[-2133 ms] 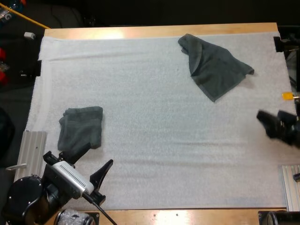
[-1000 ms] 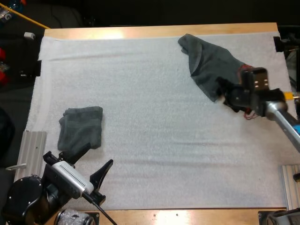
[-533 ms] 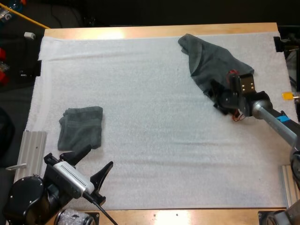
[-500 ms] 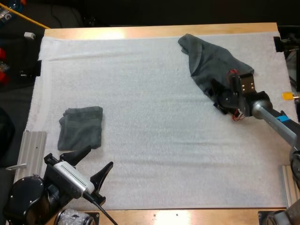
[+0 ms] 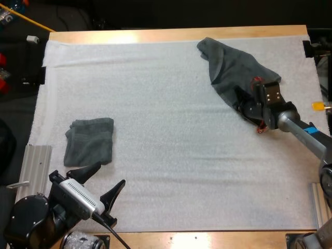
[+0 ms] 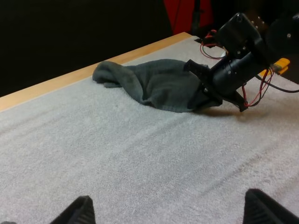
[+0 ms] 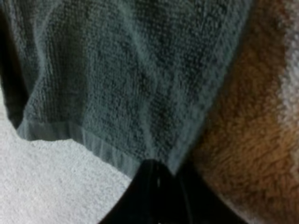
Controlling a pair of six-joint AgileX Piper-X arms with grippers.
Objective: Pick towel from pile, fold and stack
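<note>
Pinching crumpled towel (image 5: 232, 66) hem, right claw (image 5: 243, 106), left claw (image 5: 109, 175) spread wide

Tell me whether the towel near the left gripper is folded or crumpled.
Folded: the towel lies as a compact, flat rectangle with fairly straight edges.

Wooden table (image 5: 171, 34) under a white mat (image 5: 171, 166), with two dark grey-green towels on it.
Bare wood shows along the table's far and near edges, and the mat covers nearly all the rest. A crumpled towel (image 5: 228, 65) lies on the mat near its far right corner, partly spread out. A folded towel (image 5: 89, 141) lies flat near the mat's left edge, well apart from the other.
</note>
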